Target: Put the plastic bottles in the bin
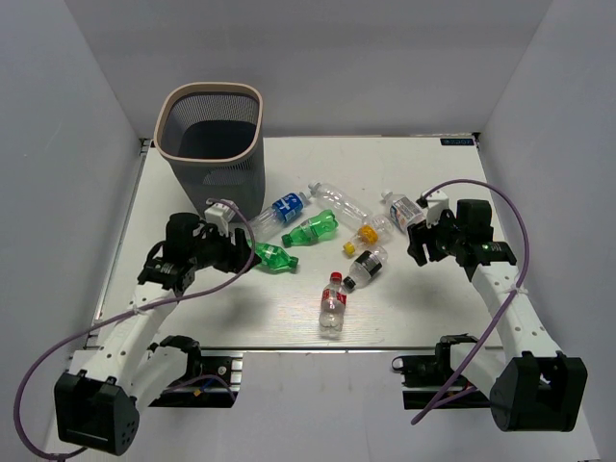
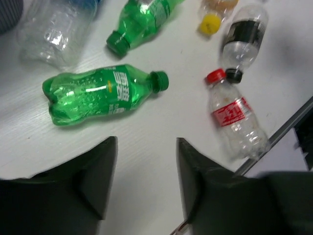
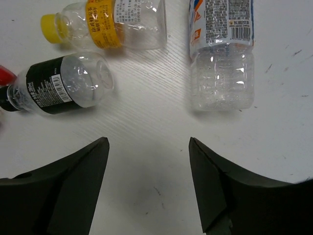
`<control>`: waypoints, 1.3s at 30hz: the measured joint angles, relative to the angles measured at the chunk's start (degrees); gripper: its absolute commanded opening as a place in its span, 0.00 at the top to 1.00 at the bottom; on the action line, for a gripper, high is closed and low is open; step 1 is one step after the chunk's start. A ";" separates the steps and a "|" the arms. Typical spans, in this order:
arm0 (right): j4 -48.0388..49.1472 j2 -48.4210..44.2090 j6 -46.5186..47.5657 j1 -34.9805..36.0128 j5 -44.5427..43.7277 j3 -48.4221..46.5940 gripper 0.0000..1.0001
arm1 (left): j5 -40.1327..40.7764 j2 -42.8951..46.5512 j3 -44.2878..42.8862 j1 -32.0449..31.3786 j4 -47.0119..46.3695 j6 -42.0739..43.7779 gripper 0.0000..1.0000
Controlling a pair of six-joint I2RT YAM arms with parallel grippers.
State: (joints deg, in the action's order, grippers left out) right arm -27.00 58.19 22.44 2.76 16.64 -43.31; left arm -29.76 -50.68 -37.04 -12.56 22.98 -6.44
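Note:
The bin point(image 1: 212, 135) stands at the table's far left. Several plastic bottles lie scattered mid-table. A green bottle point(image 1: 276, 257) point(image 2: 98, 93) lies just ahead of my left gripper point(image 1: 245, 252) point(image 2: 146, 147), which is open over bare table. Beyond it are a second green bottle point(image 2: 142, 24), a red-label bottle point(image 2: 234, 117) and a black-label bottle point(image 2: 244, 36). My right gripper point(image 1: 416, 245) point(image 3: 149, 144) is open and holds nothing. Ahead of it lie a clear white-label bottle point(image 3: 222, 54), a yellow-cap bottle point(image 3: 107, 22) and the black-label bottle point(image 3: 58, 88).
A blue-label bottle point(image 1: 285, 208) and a long clear bottle point(image 1: 339, 200) lie near the bin's base. The red-label bottle point(image 1: 333, 300) rests close to the table's near edge point(image 1: 318, 348). White walls enclose the table on three sides.

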 measured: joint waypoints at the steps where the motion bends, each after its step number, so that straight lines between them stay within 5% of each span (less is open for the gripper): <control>1: -0.15 -0.07 -0.04 0.02 0.46 0.00 0.27 | 0.33 -0.92 0.00 -0.13 0.52 -0.33 0.22; 8: -0.13 -0.39 -0.85 0.04 2.05 0.00 0.27 | 6.34 -5.20 0.00 -1.22 3.28 -14.21 0.11; 10: -0.13 -0.39 -1.09 0.02 2.34 0.00 0.27 | 8.66 -4.92 0.83 -1.60 2.78 -21.27 0.01; 21: 0.00 -0.48 -2.40 0.04 3.34 0.52 0.27 | 25.66 1.70 9.18 -3.85 -4.87 -53.27 0.01; 39: 0.11 -2.01 -2.54 0.02 3.02 2.93 0.28 | 34.01 -22.84 9.55 -9.03 -21.24 -65.35 0.02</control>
State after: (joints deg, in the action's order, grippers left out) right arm -26.89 56.18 19.90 2.79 19.66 -40.38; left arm 4.25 -73.52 -27.49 -21.58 1.74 -71.79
